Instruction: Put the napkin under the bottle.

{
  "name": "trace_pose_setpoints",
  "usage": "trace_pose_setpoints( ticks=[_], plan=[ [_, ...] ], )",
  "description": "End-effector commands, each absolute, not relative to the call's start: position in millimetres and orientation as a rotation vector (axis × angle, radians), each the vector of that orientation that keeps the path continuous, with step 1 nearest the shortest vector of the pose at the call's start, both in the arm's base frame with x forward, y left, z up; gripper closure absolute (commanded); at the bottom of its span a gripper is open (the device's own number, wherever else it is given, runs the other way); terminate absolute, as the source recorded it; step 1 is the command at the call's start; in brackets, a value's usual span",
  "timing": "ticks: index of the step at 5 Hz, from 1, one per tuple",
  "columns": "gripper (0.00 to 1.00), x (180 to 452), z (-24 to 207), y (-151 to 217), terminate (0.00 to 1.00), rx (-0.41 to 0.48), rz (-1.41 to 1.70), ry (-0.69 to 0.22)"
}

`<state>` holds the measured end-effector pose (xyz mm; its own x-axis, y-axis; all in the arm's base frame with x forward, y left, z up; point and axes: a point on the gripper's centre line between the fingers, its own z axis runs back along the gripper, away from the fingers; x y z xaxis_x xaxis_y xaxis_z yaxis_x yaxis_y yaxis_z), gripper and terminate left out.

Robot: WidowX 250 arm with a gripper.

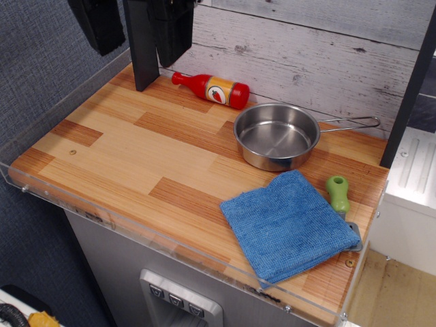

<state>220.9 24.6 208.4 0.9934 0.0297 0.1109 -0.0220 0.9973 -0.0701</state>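
The napkin (pixel 286 225) is a folded blue cloth lying flat at the front right of the wooden table top. The bottle (pixel 212 89) is a red hot-sauce bottle with a yellow-orange chili label. It lies on its side at the back, against the plank wall, cap pointing left. The two are far apart, with a steel pan between them. My gripper (pixel 136 27) shows only as black parts at the top left edge, high above the table and left of the bottle. It holds nothing that I can see, and its jaws are cut off by the frame.
A steel pan (pixel 276 136) with a wire handle stands right of centre. A green-handled tool (pixel 338 194) lies partly under the napkin's right edge. A black post (pixel 143 61) stands at the back left. A clear acrylic rim (pixel 102 214) borders the table.
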Motion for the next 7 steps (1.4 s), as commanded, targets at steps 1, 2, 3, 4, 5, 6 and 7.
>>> trace_pose_setpoints(
  ticks=[1, 2, 3, 4, 5, 6, 7],
  plan=[
    [0.00, 221, 208, 25, 0.00, -0.069, 0.026, -0.112],
    [0.00, 225, 206, -2, 0.00, -0.097, -0.069, -0.186],
    [0.00, 233, 198, -22, 0.00, -0.078, -0.137, -0.181],
    [0.00, 240, 193, -33, 0.00, -0.086, -0.163, -0.200],
    [0.00, 243, 178, -36, 0.00, -0.059, -0.163, -0.211],
    [0.00, 249, 152, -37, 0.00, -0.052, -0.142, -0.240],
    [0.00, 253, 140, -39, 0.00, -0.046, -0.143, -0.272]
  ],
)
